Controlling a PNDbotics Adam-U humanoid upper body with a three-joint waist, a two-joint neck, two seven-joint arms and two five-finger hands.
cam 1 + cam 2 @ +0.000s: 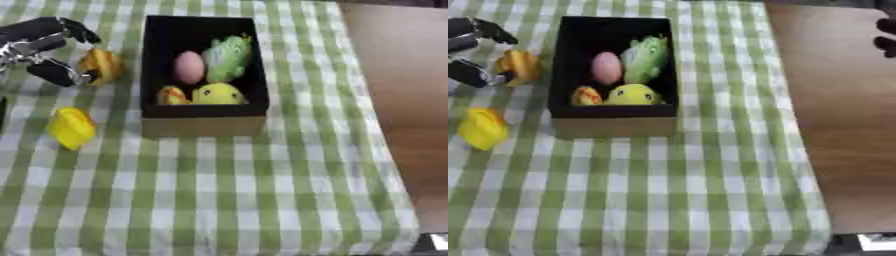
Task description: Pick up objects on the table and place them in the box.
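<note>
A: Left hand (48, 50) in from upper left, over the green-check cloth (219, 190). Fingers open round an orange-yellow toy (101, 66), thumb side below, other fingers above. Not pinching it, looks like.

B: Toy off the cloth or on it?

A: Can't tell. Sits just left of the box (203, 122), near its far half, not inside.

B: Box contents?

A: Black inside, cardboard-brown front wall. Pink egg (188, 67) in the middle, green leafy thing (227, 56) just right of it, touching. Round yellow toy (219, 93) at the near wall, small orange-yellow piece (172, 95) beside it on the left.

B: Anything else loose?

A: Yellow toy (72, 128) on the cloth, left of the box's near corner, well apart from the hand. Lying alone, nothing touching it.

B: Right hand?

A: Only dark fingertips of the right hand (886, 37) at the right edge in the right eye view, over the bare brown tabletop (833, 125). Curled or straight, can't tell.

B: Cloth edge?

A: Ends right of the box, wood showing beyond.
</note>
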